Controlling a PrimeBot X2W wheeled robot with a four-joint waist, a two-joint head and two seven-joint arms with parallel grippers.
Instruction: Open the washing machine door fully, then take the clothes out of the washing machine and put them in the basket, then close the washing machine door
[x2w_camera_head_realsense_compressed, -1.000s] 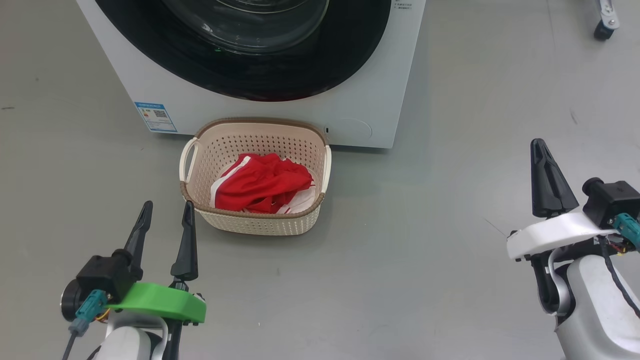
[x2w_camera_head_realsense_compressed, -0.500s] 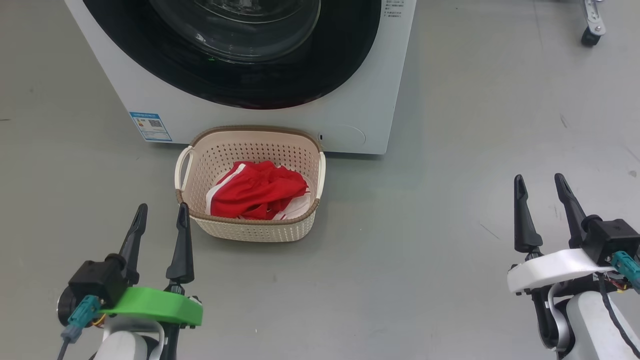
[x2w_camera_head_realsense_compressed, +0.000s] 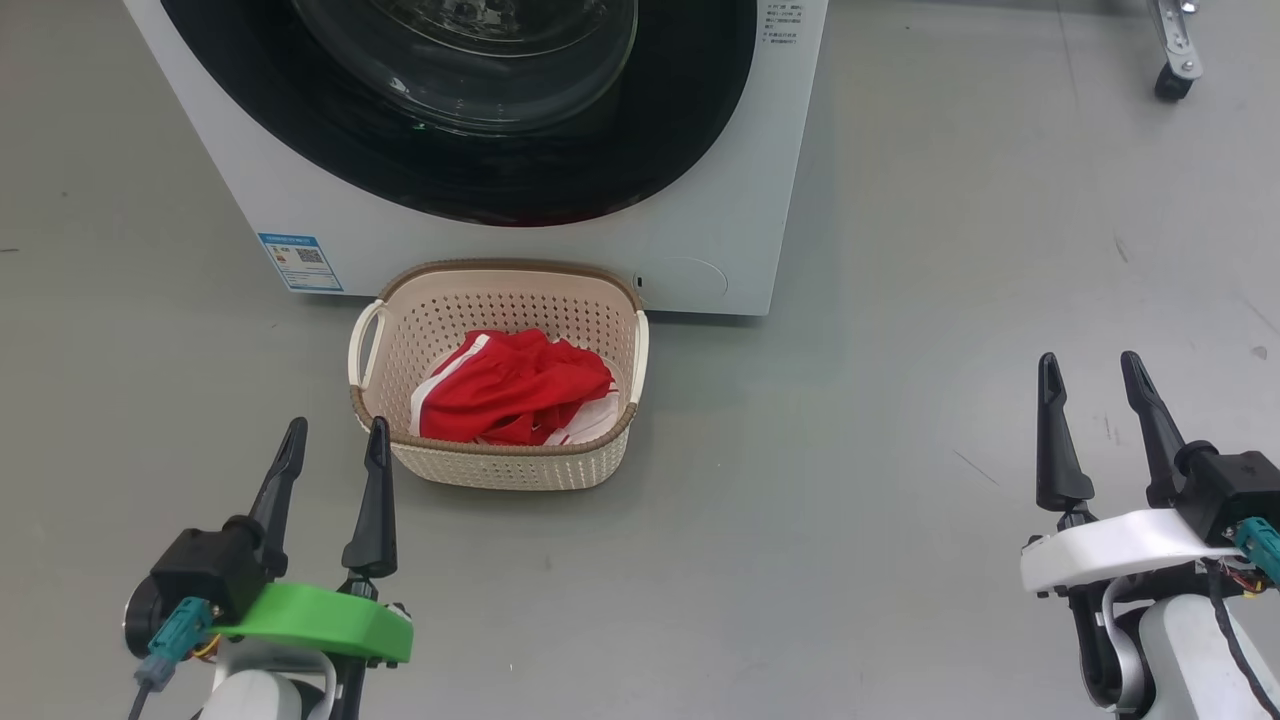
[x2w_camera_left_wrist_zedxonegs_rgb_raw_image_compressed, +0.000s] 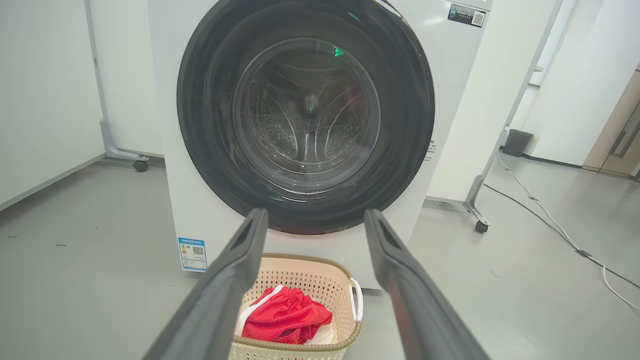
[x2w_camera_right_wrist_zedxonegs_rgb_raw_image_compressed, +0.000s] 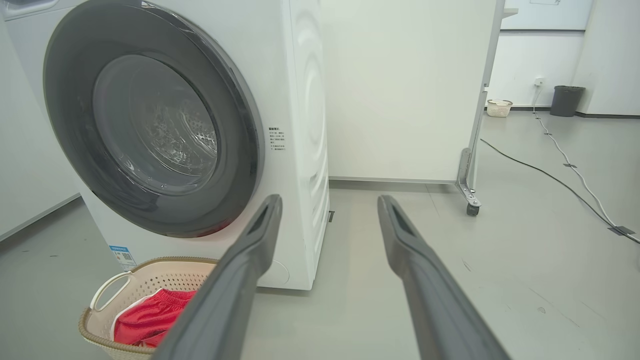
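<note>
Okay, left fingers (x2w_camera_head_realsense_compressed: 375, 500) and right fingers (x2w_camera_head_realsense_compressed: 1055, 450) apart, empty; clothes (x2w_camera_head_realsense_compressed: 510, 385) in the basket (x2w_camera_head_realsense_compressed: 500, 268) look soft, light. I'd pinch a fold.

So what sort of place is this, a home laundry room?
Probably a lab or office, not a home: the washer sits on a grey floor by a wheeled white partition, and a taped-down cable runs past.

The washing machine (x2w_camera_head_realsense_compressed: 730, 200) stands at the back, its door (x2w_camera_head_realsense_compressed: 650, 150) closed flat against its front. The basket (x2w_camera_head_realsense_compressed: 500, 468) sits on the floor (x2w_camera_head_realsense_compressed: 800, 560) just before it, perhaps touching its base, with the clothes (x2w_camera_head_realsense_compressed: 510, 385) inside. The left gripper (x2w_camera_head_realsense_compressed: 338, 425) hangs beside the basket's near left corner. The right gripper (x2w_camera_head_realsense_compressed: 1088, 360) is well apart to the right.
</note>
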